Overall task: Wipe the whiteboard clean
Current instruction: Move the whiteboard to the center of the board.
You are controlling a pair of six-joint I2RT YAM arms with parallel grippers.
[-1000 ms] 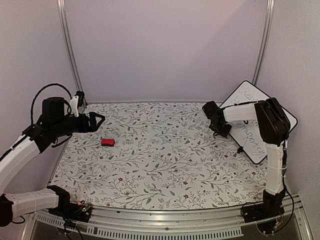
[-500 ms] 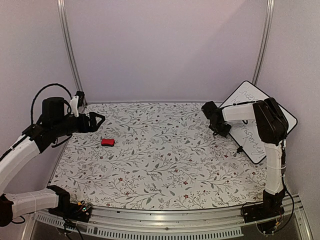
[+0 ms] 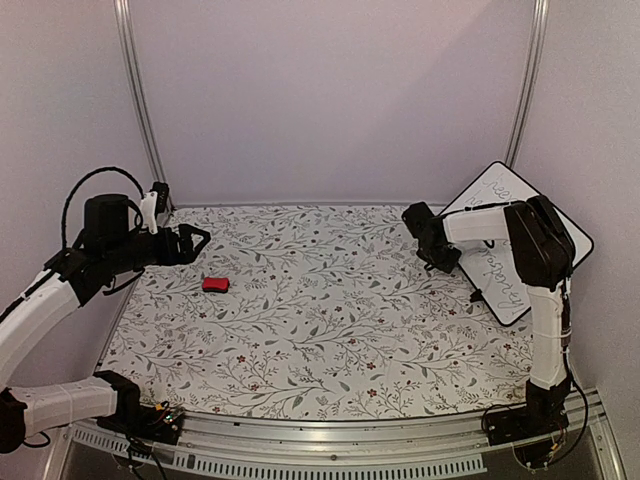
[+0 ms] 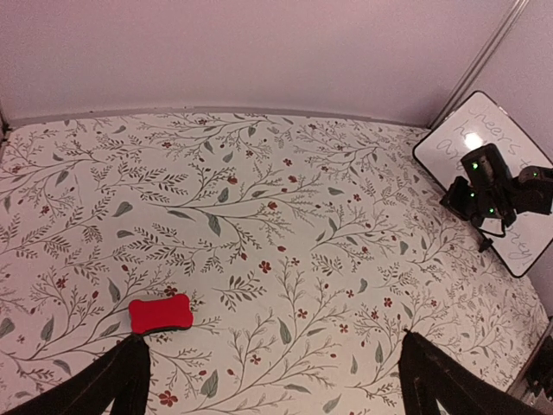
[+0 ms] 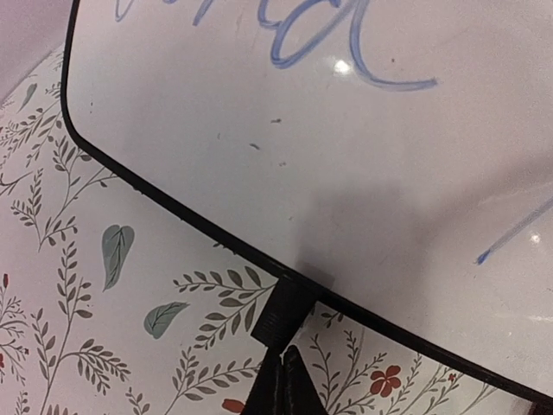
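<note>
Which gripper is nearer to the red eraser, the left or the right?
Left. The left gripper hovers open close to the red eraser, on the left side of the table; the right gripper is far across it, at the edge of the whiteboard.

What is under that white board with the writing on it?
A small black foot shows below the whiteboard's rim, with flowered tablecloth around it. Whatever lies beneath the board itself is covered.
</note>
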